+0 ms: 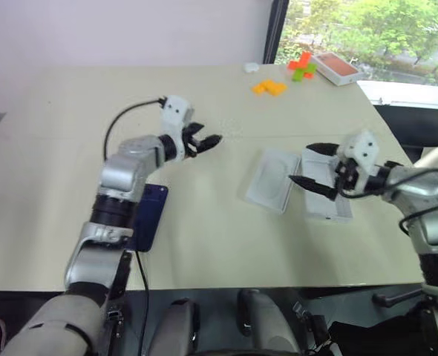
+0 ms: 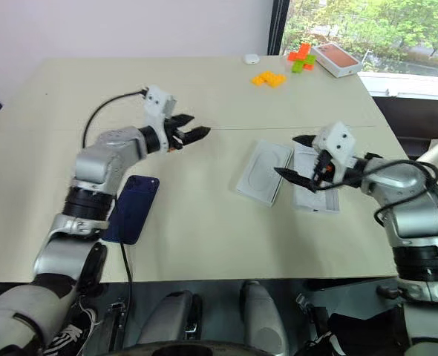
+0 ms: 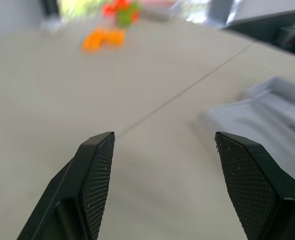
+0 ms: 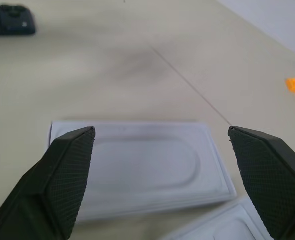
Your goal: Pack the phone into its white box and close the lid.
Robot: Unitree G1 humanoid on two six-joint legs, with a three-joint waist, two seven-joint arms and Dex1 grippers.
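The dark navy phone (image 1: 151, 213) lies flat near the table's front left, partly under my left forearm; it also shows in the right wrist view as the phone (image 4: 10, 20). The white box (image 1: 272, 178), a shallow tray with a round-cornered recess, lies right of centre. Beside it on the right lies a second white piece, the lid (image 1: 329, 202), hollow side up. My left gripper (image 1: 208, 139) hovers open and empty over bare table, left of the box. Open and empty too, my right gripper (image 1: 301, 163) hangs above the gap between box and lid.
At the far right corner stand an orange-topped white box (image 1: 336, 68), orange and green blocks (image 1: 301, 67), more orange blocks (image 1: 269, 87) and a small white object (image 1: 250, 67). The table's (image 1: 204, 245) front edge runs just below the phone.
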